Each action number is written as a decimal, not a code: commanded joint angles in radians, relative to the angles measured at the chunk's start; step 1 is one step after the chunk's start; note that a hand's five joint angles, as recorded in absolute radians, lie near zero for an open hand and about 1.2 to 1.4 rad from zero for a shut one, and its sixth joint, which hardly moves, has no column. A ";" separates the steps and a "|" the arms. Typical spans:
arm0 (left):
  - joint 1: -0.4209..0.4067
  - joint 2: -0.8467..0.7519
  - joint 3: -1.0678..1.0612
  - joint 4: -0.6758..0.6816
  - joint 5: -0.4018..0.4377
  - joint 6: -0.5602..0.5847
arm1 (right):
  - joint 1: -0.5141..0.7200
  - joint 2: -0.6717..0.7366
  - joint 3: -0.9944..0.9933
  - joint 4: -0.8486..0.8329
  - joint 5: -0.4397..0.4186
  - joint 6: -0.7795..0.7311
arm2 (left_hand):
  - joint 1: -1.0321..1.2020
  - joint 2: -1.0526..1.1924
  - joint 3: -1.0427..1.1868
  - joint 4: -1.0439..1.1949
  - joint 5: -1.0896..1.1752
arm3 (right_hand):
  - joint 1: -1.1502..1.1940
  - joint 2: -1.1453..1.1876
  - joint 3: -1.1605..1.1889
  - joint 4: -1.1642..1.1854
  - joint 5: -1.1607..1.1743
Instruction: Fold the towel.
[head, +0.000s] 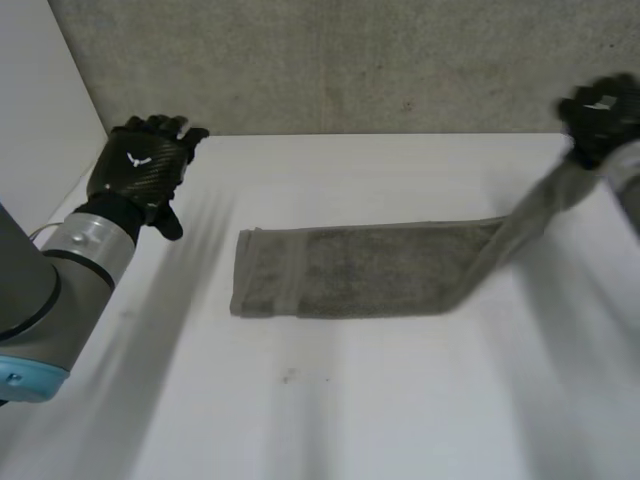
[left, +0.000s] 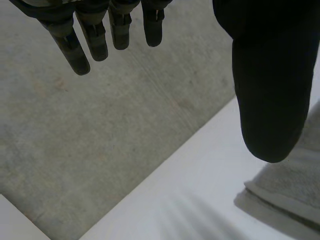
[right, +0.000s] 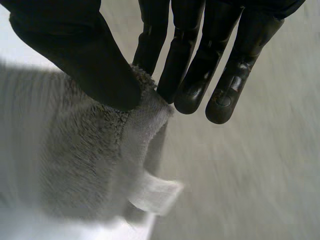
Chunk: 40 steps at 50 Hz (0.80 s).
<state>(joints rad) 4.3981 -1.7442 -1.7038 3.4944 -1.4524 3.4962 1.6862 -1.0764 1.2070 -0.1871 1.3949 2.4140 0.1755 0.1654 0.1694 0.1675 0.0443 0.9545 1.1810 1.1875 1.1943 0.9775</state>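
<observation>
Head view: grey towel (head: 350, 272) as a long narrow band on the white table (head: 330, 430), stretched between the two hands. One end pinched in the right hand (head: 600, 115) and raised clear of the table, the cloth slanting down from that hand to the flat part. Right wrist view: hem of that end clamped between thumb and straight fingers, a small loop tag hanging just below the grip. Left hand (head: 140, 165) raised, fingers straight and spread, holding nothing; far end of the band near it but apart, one corner visible just past the thumb in the left wrist view. Progress, as a judgement: lengthwise folding apparently done, given the narrow band; crosswise fold begun only as a lift. Left to do: held end over onto the end nearest the left hand, edges matched, then release and flattening.
</observation>
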 joint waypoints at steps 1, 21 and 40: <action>0.024 0.006 -0.002 0.002 -0.002 -0.026 | 0.372 0.151 -0.092 -0.009 -0.098 -0.028 | -0.001 0.009 0.005 0.007 -0.044 | 0.442 0.215 0.209 0.202 0.244; 0.067 -0.035 -0.016 0.006 0.003 -0.028 | 0.687 0.470 -0.248 -0.005 -0.172 -0.095 | -0.001 0.009 0.005 0.007 -0.044 | -0.018 -0.245 -0.251 -0.258 -0.216; -0.120 -0.182 0.075 0.014 0.006 -0.054 | 0.463 -0.014 0.120 0.047 -0.004 0.361 | 0.006 0.016 0.012 0.014 -0.038 | -0.780 -1.006 -1.013 -1.020 -0.978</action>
<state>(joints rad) 4.3818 -1.8513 -1.6896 3.5072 -1.4466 3.4600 2.2656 -0.9405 1.1488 -0.1716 1.3804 2.6610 0.1755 0.1652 0.1694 0.1675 0.0443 0.2125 0.2367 0.2140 0.2341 0.0764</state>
